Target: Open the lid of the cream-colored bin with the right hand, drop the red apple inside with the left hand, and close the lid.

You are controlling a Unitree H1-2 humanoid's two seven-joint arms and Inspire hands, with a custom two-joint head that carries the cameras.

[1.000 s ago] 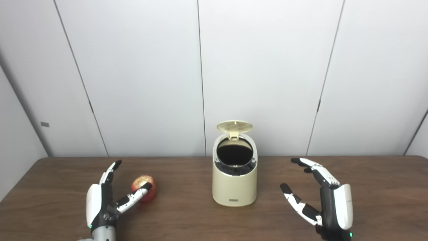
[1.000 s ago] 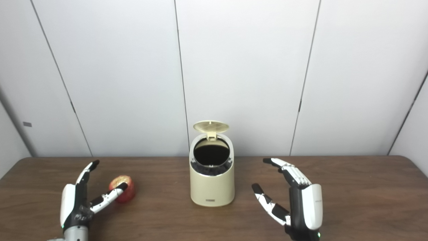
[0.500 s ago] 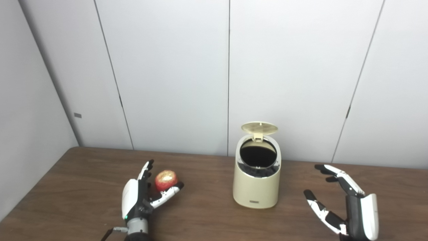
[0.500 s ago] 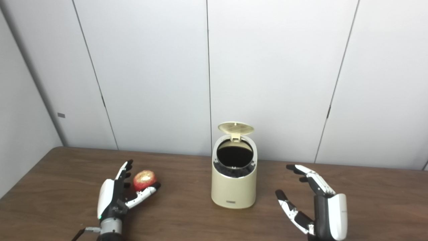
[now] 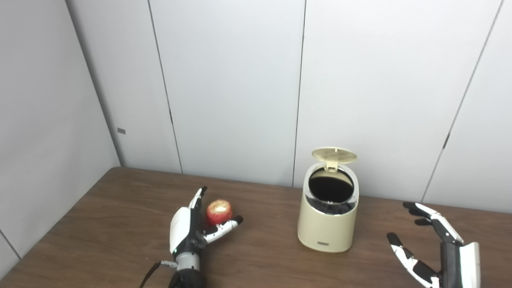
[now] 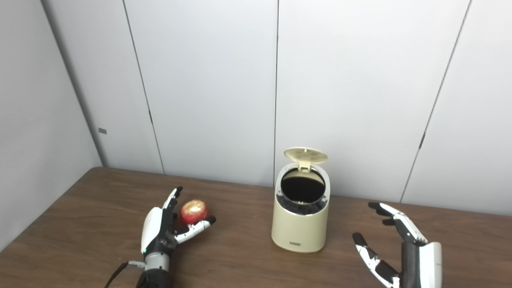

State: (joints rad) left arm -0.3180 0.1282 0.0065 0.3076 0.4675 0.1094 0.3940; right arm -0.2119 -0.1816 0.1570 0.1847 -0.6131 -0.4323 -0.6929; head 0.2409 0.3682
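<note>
I see the bin (image 5: 328, 218) upright on the bench (image 5: 100, 224), its lid (image 5: 334, 154) tipped up at the back and the dark mouth uncovered. My left hand (image 5: 188, 230) sits at the apple (image 5: 219, 211), fingers spread on one side and thumb curving under the other; I can't tell whether it grips yet. The apple is well left of the bin. My right hand (image 6: 404, 252) is open, holding nothing, to the bin's right.
</note>
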